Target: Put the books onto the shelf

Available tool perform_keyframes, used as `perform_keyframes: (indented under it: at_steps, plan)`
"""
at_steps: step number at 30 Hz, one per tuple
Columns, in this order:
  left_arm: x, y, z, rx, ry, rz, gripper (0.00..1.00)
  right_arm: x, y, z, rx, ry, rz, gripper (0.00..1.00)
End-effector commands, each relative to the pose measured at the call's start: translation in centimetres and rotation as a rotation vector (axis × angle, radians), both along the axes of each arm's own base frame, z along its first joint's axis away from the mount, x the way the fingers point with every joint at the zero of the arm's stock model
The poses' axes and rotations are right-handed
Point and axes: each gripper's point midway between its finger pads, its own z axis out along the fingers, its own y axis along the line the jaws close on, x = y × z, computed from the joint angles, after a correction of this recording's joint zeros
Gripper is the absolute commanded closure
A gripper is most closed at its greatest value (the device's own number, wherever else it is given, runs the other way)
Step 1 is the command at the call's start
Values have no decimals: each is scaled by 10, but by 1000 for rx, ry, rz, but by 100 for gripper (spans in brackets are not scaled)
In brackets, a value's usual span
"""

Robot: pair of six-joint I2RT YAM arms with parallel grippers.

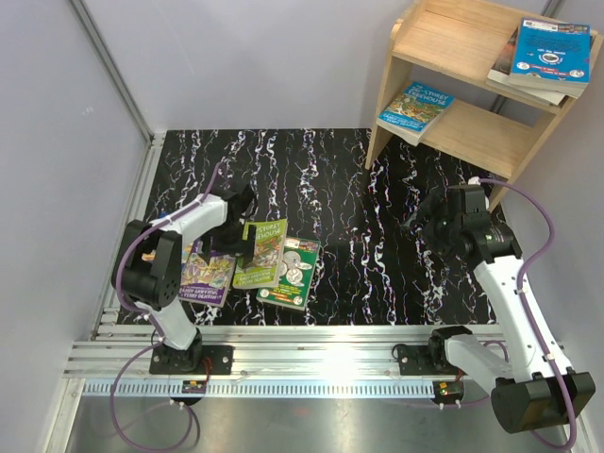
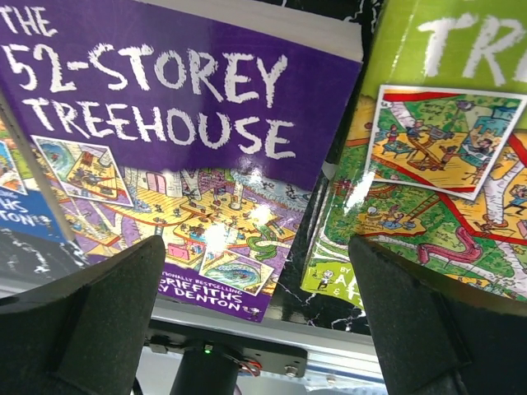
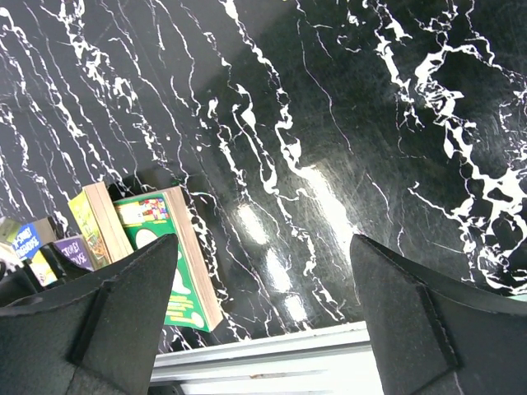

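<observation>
Four books lie flat at the table's front left: a blue one, a purple one (image 1: pixel 209 274), a lime-green one (image 1: pixel 261 253) and a dark green one (image 1: pixel 291 272). My left gripper (image 1: pixel 242 209) hovers just above them, open. Its wrist view shows the purple "52-Storey Treehouse" cover (image 2: pixel 165 140) and the lime-green cover (image 2: pixel 436 164) beyond the spread left gripper (image 2: pixel 257 296). The wooden shelf (image 1: pixel 453 132) stands at the back right. A blue book (image 1: pixel 550 52) tops a small stack on its upper tier, and another blue book (image 1: pixel 415 107) lies on the lower tier. My right gripper (image 1: pixel 422 219) hangs open over bare table; in the right wrist view (image 3: pixel 263 288) the dark green book (image 3: pixel 165 255) is off to the left.
The black marble tabletop (image 1: pixel 349 208) is walled in grey at the left and back. An aluminium rail (image 1: pixel 311 354) runs along the near edge by both arm bases. The shelf's open front faces the table's middle.
</observation>
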Motion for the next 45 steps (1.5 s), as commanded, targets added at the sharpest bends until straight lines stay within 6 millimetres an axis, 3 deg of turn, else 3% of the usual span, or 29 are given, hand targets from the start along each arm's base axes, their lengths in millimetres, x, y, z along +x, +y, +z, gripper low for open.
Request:
perform_keyframes:
  at_steps: [1, 7, 12, 24, 27, 29, 32, 36, 38, 39, 40, 42, 44, 45]
  plan:
    - [14, 8, -38, 9, -20, 28, 1, -1, -6, 0, -27, -3, -14, 7]
    - [21, 23, -46, -8, 9, 105, 6, 10, -1, 3, -18, 0, -1, 7]
    - [32, 42, -48, -62, 15, 211, 18, 17, 0, 13, -32, -9, 22, 7]
    - [42, 71, -42, -54, -16, 315, 17, 27, 4, 16, -38, 1, 53, 7]
    - [38, 65, -51, -88, 18, 312, 35, 31, 5, 15, -39, -1, 63, 8]
    - [39, 65, -51, -77, 18, 292, 57, 33, 5, 13, -39, 2, 66, 9]
    - [40, 51, -47, -85, 13, 241, 58, 34, 5, 12, -48, 6, 76, 10]
    - [39, -6, -49, -116, 52, 114, 51, 35, 4, 11, -64, 8, 91, 9]
    - [40, -20, -52, -103, 63, 81, 49, 36, 17, 12, -24, -3, 156, 6]
    - [41, -36, -51, -128, 59, 54, 46, 45, 30, 16, 21, -61, 212, 5]
    - [41, -41, -50, -138, 61, 50, 44, 40, 60, 24, 150, -90, 349, 5]
    - [41, -53, -51, -157, 64, 39, 42, 49, 88, 36, 291, -166, 455, 5]
    - [44, -58, -50, -168, 59, 32, 42, 47, 112, 33, 458, -113, 502, 5]
    - [43, -64, -51, -183, 61, 26, 42, 57, 122, 30, 496, -146, 524, 5]
